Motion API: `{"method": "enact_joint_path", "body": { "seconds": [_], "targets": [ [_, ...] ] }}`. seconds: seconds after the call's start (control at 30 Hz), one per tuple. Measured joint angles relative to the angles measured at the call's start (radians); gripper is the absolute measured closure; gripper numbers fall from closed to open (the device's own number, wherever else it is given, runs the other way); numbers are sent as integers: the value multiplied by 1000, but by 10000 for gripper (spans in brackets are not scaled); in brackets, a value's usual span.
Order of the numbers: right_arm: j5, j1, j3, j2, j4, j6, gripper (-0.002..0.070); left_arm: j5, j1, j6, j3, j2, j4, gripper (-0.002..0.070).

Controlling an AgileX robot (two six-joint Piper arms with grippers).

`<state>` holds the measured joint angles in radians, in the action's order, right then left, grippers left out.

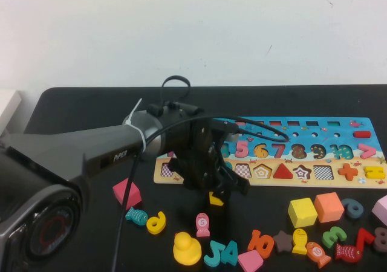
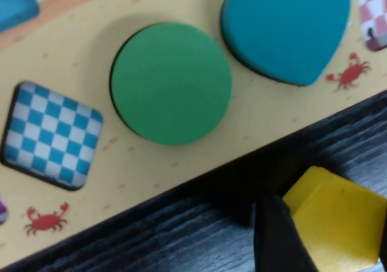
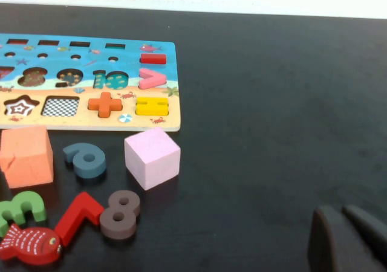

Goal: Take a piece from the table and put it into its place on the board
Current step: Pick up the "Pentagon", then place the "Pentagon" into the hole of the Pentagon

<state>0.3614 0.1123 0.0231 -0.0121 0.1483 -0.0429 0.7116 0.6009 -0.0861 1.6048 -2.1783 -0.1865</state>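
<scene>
Below board (image 1: 357,127) on black table (image 1: 78,112): left gripper (image 1: 225,190) | right gripper (image 3: 344,239) parked

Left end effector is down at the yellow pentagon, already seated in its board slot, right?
No. Left wrist view shows the pentagon held above the table, beside the board. The left end effector is holding it; the right end effector hovers over the table.

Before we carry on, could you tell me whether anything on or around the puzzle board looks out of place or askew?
Mainly loose parts: the yellow piece is held in the left gripper, just off the board, while the pentagon slot is empty. Numbers, fish and cubes lie scattered nearer the robot. The right gripper sits apart, over bare table.
</scene>
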Motion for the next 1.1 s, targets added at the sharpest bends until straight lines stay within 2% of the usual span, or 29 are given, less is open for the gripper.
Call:
{"method": "enact_joint_path", "body": {
  "seconds": [0.3,0.57,0.77,1.1],
  "targets": [
    [0,0,0,0,0,0,657,55,0,20,132,0,-35,370],
    [0,0,0,0,0,0,657,-83,0,157,152,-16,-244,370],
    [0,0,0,0,0,0,657,-111,0,296,155,-97,-394,370],
    [0,0,0,0,0,0,658,-116,2,305,202,-110,-394,370]
  ]
}}
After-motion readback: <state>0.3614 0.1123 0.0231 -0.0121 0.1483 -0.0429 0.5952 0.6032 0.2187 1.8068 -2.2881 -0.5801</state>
